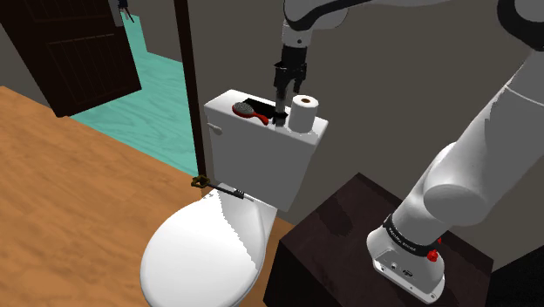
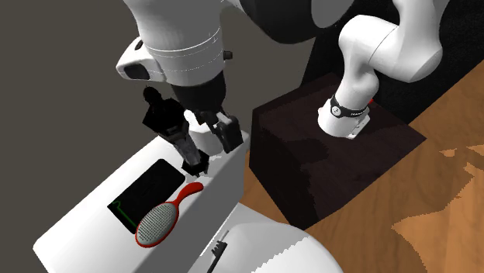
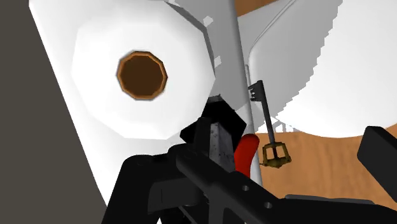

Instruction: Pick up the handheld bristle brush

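Observation:
The brush (image 2: 157, 223) has a red frame, a grey bristle face and a red handle (image 2: 188, 194); it lies flat on the white toilet tank lid (image 1: 261, 131). The same brush (image 1: 247, 110) lies near the lid's middle in the shoulder view. My gripper (image 2: 211, 151) hangs open just above the handle's end, between the brush and a toilet paper roll (image 1: 304, 112). One fingertip (image 2: 191, 155) is close over the black lower end of an upright, grey-shafted object on the lid. In the wrist view the red handle (image 3: 243, 154) shows beside one finger (image 3: 216, 143), with nothing clasped.
A flat black slab (image 2: 147, 190) lies on the lid beside the brush. The roll (image 3: 140, 76) stands close to the gripper. A dark key (image 3: 270, 137) rests below the tank front, above the white toilet seat (image 1: 205, 253). The dark stand (image 1: 349, 235) is at the toilet's side.

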Action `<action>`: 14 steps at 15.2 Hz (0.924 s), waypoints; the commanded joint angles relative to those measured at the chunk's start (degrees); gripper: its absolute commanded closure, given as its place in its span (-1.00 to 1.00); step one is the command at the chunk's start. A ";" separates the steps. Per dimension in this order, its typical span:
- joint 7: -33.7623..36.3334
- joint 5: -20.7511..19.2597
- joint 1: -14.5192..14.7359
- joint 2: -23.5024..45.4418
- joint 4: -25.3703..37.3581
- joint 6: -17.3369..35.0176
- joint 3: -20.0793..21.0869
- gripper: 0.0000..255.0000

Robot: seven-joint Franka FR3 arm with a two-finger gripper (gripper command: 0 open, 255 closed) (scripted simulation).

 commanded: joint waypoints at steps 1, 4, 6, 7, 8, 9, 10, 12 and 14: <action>-1.50 0.62 0.16 4.56 3.88 0.41 0.07 -1.00; -3.48 1.48 0.25 11.50 10.23 0.64 0.41 -1.00; -4.68 1.98 0.24 16.19 14.91 0.41 0.75 -1.00; -5.24 2.19 0.21 18.57 17.40 0.18 0.95 -1.00; -5.77 2.39 0.20 20.98 20.00 -0.14 1.15 -1.00; -6.28 2.56 0.17 23.41 22.73 -0.54 1.37 -1.00; -6.76 2.70 0.15 25.90 25.59 -1.03 1.59 -1.00; -7.65 2.92 0.11 31.03 31.79 -2.31 2.07 -1.00; -8.11 3.00 0.08 34.14 35.73 -3.27 2.36 -1.00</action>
